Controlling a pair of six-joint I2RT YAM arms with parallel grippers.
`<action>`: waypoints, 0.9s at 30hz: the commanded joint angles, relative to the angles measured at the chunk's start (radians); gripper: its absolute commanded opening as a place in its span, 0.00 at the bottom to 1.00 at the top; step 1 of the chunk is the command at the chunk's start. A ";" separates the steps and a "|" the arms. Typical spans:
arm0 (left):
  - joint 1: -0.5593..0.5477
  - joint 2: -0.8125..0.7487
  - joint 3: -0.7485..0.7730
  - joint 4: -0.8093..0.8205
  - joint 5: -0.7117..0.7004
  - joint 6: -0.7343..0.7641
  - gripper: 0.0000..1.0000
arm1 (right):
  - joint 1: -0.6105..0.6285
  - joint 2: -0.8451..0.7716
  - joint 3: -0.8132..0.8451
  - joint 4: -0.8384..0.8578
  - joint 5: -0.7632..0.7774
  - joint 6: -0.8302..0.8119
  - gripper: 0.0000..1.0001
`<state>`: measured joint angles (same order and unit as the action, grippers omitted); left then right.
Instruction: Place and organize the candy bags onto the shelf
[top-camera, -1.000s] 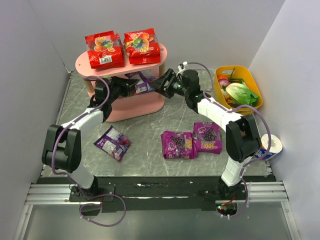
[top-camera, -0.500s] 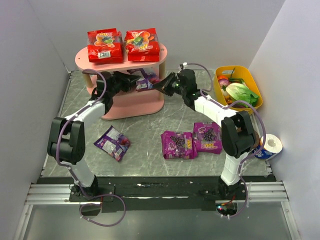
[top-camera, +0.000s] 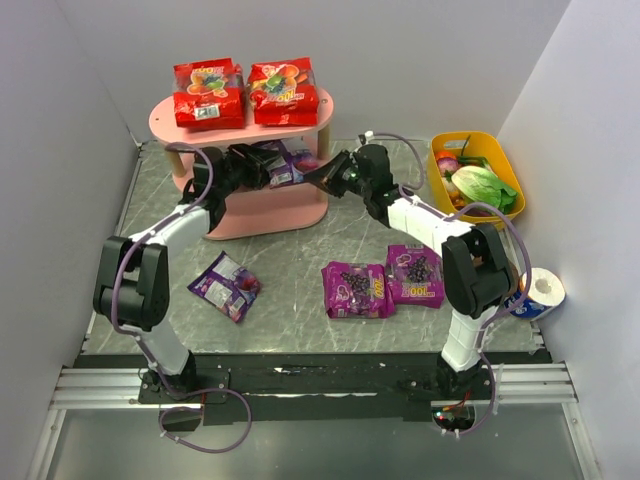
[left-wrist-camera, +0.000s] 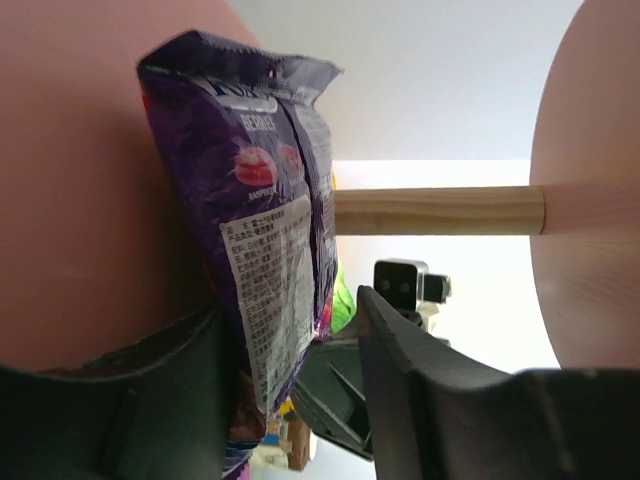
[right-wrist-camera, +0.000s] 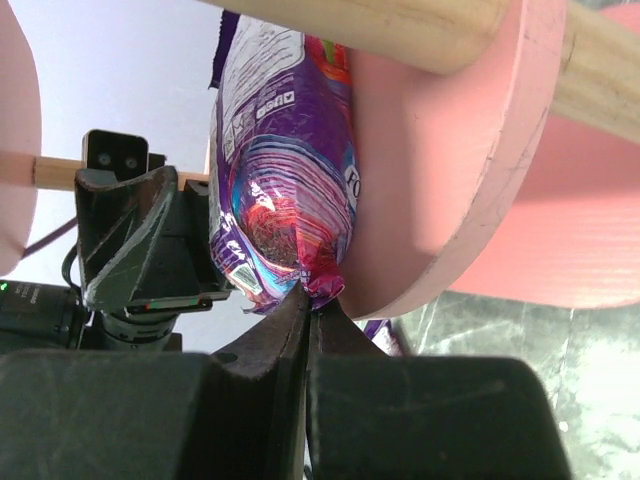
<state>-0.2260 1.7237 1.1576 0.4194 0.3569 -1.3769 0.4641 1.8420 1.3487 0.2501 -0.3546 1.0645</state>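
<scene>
Blue-violet bag (top-camera: 285, 163) sits at upper centre of the overhead view, inside the middle tier of the shelf (top-camera: 160, 122), on edge between my two claws.

Left claw (top-camera: 255, 165): fingers apart, bag (left-wrist-camera: 270, 200) standing between them, leaning on one finger with a gap to the other, so no grip there. Right claw (top-camera: 312, 172): fingers pressed together, and in its own view the right claw (right-wrist-camera: 305, 300) looks nipped on the bag's bottom seam (right-wrist-camera: 285, 180).

Handling, my guess: light, soft and puffy, with a glossy film that slips. It buckles if squeezed mid-body. Best hold is the flat crimped seam or a corner. A one-corner hold lets it swing and flop.

In the way:
- the pink tier (right-wrist-camera: 440, 150) close against the bag, little headroom
- wooden post (left-wrist-camera: 440, 210) across the opening behind it
- my two claws nearly nose to nose, collision risk

Around:
- two red bags (top-camera: 209, 92) flat on the top tier
- second blue-violet bag (top-camera: 227, 285) on the table (top-camera: 300, 240), lower left
- two grape bags (top-camera: 354, 289) side by side, lower centre
- yellow tub (top-camera: 470, 137) of vegetables at right and paper roll (top-camera: 545, 290), both well apart from the shelf
</scene>
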 joint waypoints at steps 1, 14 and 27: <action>-0.022 -0.070 -0.059 -0.037 0.034 0.015 0.54 | 0.030 -0.070 -0.029 0.037 0.003 0.044 0.00; -0.024 -0.237 -0.209 -0.156 -0.035 0.024 0.63 | 0.041 -0.133 -0.085 -0.002 0.072 0.037 0.00; -0.024 -0.444 -0.298 -0.332 -0.110 0.148 0.79 | 0.038 -0.148 -0.072 -0.015 0.155 0.072 0.00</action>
<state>-0.2459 1.3640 0.8822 0.1856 0.2893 -1.2999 0.5018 1.7519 1.2678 0.2119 -0.2623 1.1118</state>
